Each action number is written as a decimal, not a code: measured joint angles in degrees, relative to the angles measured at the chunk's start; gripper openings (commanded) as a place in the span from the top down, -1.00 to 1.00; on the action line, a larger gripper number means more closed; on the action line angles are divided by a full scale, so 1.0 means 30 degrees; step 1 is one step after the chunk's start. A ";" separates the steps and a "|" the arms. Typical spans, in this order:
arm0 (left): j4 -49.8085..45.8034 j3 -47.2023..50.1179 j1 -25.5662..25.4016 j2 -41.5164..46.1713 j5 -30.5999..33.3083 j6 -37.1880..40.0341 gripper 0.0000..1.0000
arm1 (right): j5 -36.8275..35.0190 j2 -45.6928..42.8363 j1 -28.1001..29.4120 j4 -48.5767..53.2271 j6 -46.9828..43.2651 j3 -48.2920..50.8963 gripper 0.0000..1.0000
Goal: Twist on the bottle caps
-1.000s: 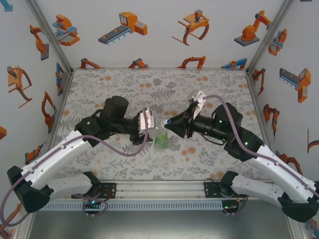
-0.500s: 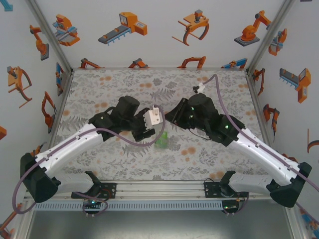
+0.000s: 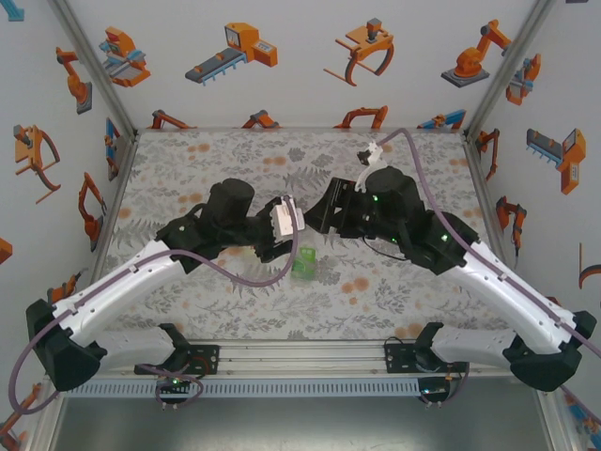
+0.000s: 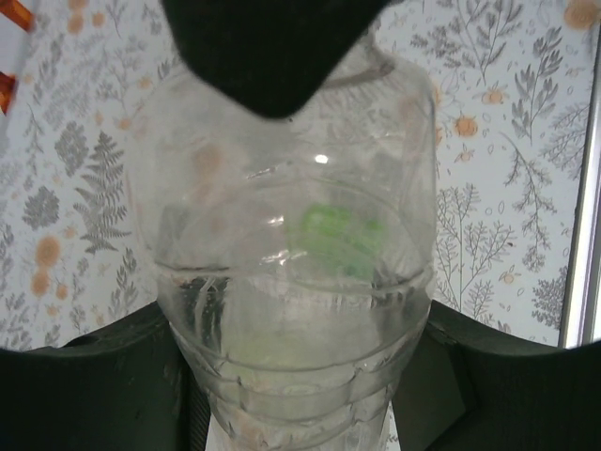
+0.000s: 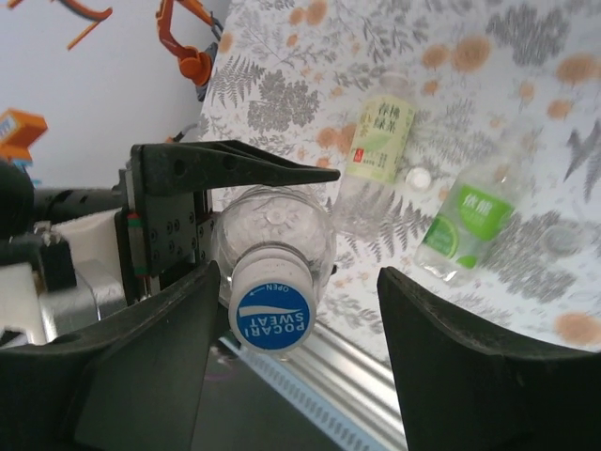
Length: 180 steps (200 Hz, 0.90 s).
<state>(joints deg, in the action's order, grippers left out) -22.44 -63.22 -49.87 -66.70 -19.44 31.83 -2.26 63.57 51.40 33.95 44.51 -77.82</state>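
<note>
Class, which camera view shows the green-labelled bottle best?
Right wrist: the green-labelled bottle lies whole on the table, label plain. Top external shows the bottle as a small green patch. Left wrist gives a green blur through the held clear bottle.

White walls carry orange robot drawings. Metal posts frame the corners. The table wears a grey fern and orange flower print.
</note>
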 measured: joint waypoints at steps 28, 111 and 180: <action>-0.0058 0.0000 0.0000 0.0284 -0.0612 0.0131 1.00 | 0.0969 -0.1355 0.0029 -0.0328 -0.4386 -0.0080 -0.24; -0.2455 -0.0015 0.0000 0.1195 -0.4087 0.1115 1.00 | 0.9559 -0.3031 0.0044 0.0918 -1.9161 -0.0233 -0.18; -0.4430 -0.0262 0.0000 0.1239 -0.6003 0.1552 1.00 | 1.2386 -0.0918 0.0051 0.2754 -2.3882 -0.1209 -0.07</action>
<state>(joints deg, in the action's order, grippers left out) -35.73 -64.01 -49.87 -62.98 -37.45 36.49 34.89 60.82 51.55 42.22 -27.14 -81.45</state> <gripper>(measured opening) 0.579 0.547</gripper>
